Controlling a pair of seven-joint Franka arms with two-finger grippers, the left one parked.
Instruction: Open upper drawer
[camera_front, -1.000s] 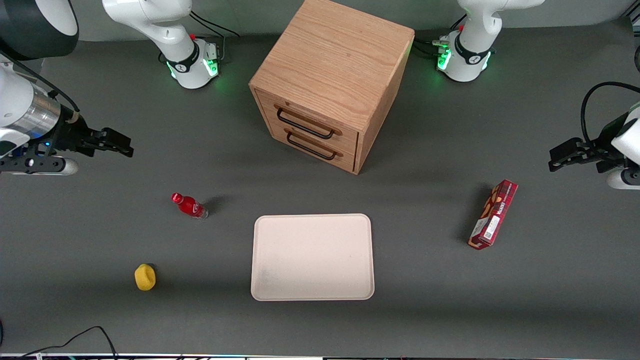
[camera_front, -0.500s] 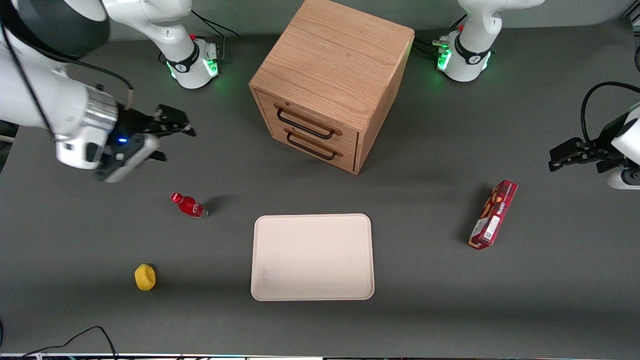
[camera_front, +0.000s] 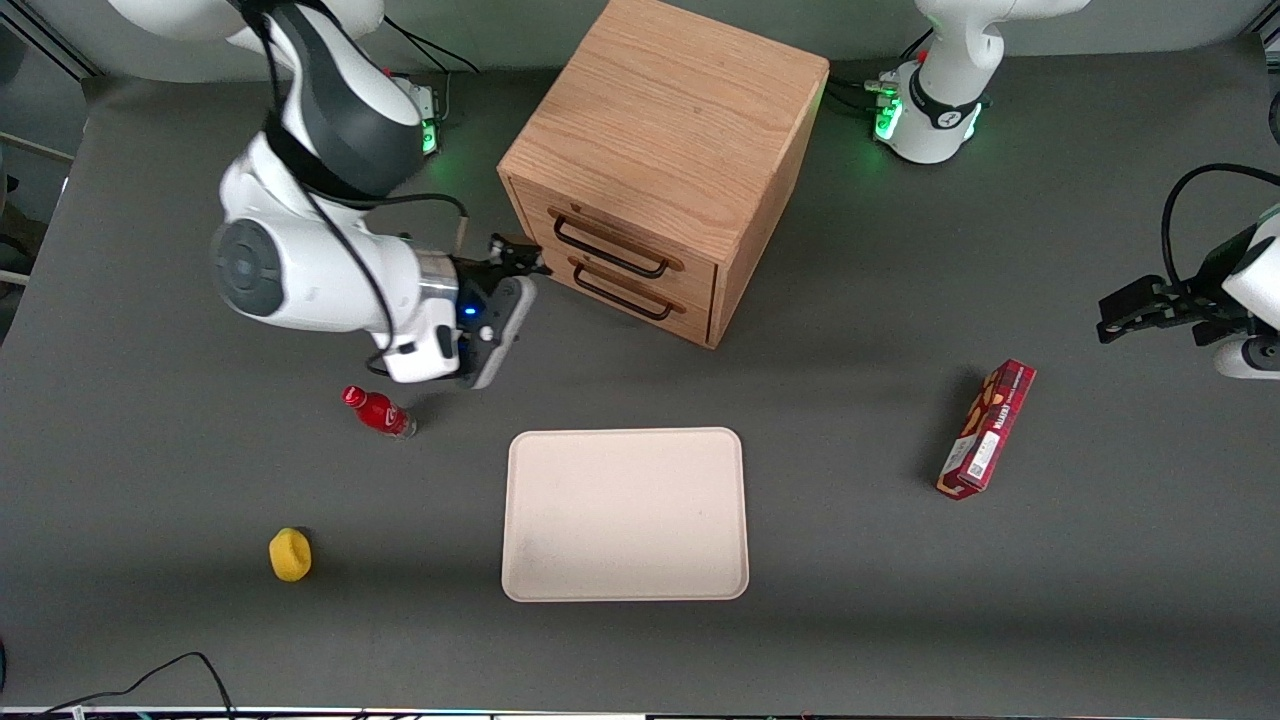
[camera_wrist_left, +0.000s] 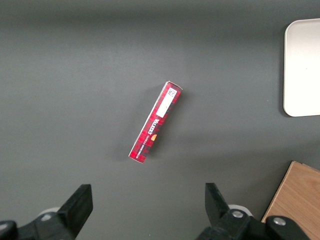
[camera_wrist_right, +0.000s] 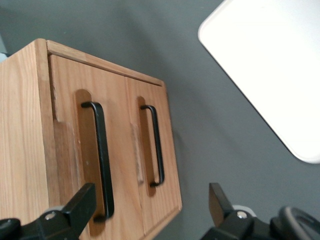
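The light-oak cabinet (camera_front: 668, 150) stands mid-table with two drawers on its front. The upper drawer (camera_front: 640, 243) is closed, and its black wire handle (camera_front: 610, 250) stands out from the face. Below it sits the matching lower drawer (camera_front: 690, 308). My gripper (camera_front: 522, 256) hovers open just in front of the cabinet's front face, near the end of the upper handle that points toward the working arm, touching nothing. In the right wrist view the upper drawer (camera_wrist_right: 65, 150) and its handle (camera_wrist_right: 103, 160) lie close ahead of the open gripper (camera_wrist_right: 150, 197), with nothing between its fingers (camera_wrist_right: 82, 200).
A white tray (camera_front: 625, 515) lies nearer the front camera than the cabinet. A red bottle (camera_front: 380, 411) lies just below my wrist, and a yellow object (camera_front: 290, 554) sits nearer the camera still. A red carton (camera_front: 986, 428) rests toward the parked arm's end.
My arm has swung in from the working arm's end of the table. The gripper now sits close in front of the cabinet's drawers. Both drawers are still closed.
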